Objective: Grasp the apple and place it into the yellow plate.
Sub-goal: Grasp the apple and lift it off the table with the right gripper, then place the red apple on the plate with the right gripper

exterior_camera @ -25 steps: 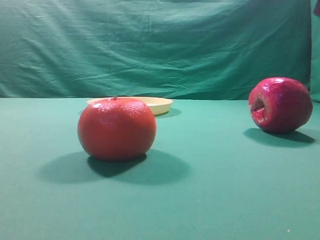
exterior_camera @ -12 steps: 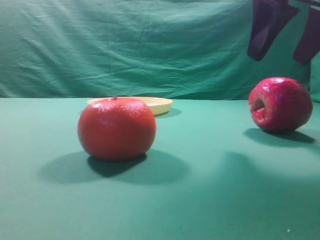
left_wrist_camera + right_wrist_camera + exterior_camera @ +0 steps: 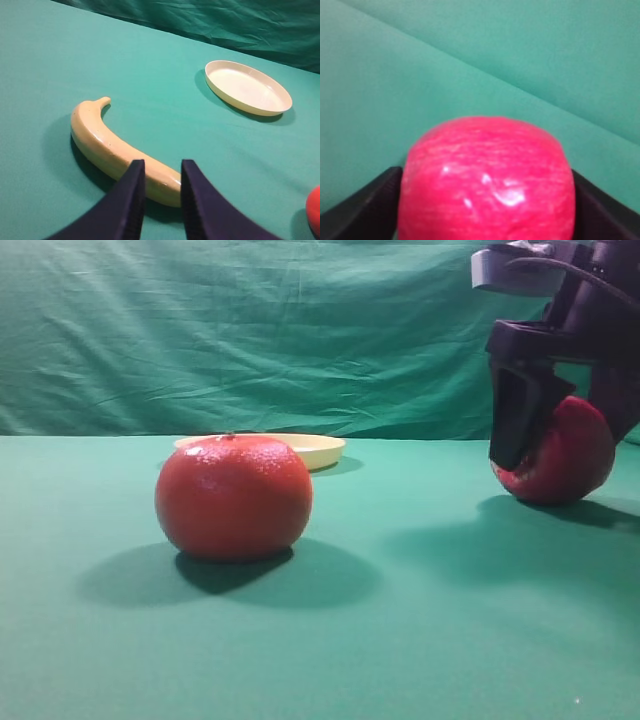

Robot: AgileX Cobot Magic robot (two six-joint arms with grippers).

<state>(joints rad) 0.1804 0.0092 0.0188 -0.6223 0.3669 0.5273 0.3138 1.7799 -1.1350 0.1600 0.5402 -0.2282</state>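
The glossy pink-red round apple (image 3: 560,462) was recorded resting on the green cloth-covered worktop (image 3: 420,640), near its right edge and towards the back. The dark right gripper (image 3: 562,415) was seen lowered over it from above. One finger stood against the apple's left flank, covering the stem hollow; the other finger was at the right flank, largely cut off by the picture's border. In the right wrist view the apple (image 3: 487,180) was seen filling the gap between the two dark fingers (image 3: 362,210), one at each side and each at the skin. Whether the jaws were actually pressing on the fruit could not be told. The apple's underside was still seen on the cloth, with its shadow beneath.

The shallow pale cream-yellow round plate (image 3: 318,450) was noted towards the back of the worktop, left of centre, well apart from the apple. An orange-red pebbly-skinned round fruit (image 3: 233,497) stood nearer the front edge, in front of the plate.

In the left wrist view the left gripper (image 3: 161,200) was seen with its dark fingers slightly apart, holding nothing, above a pale yellow curved banana (image 3: 112,147). The plate (image 3: 248,87) lay beyond it.
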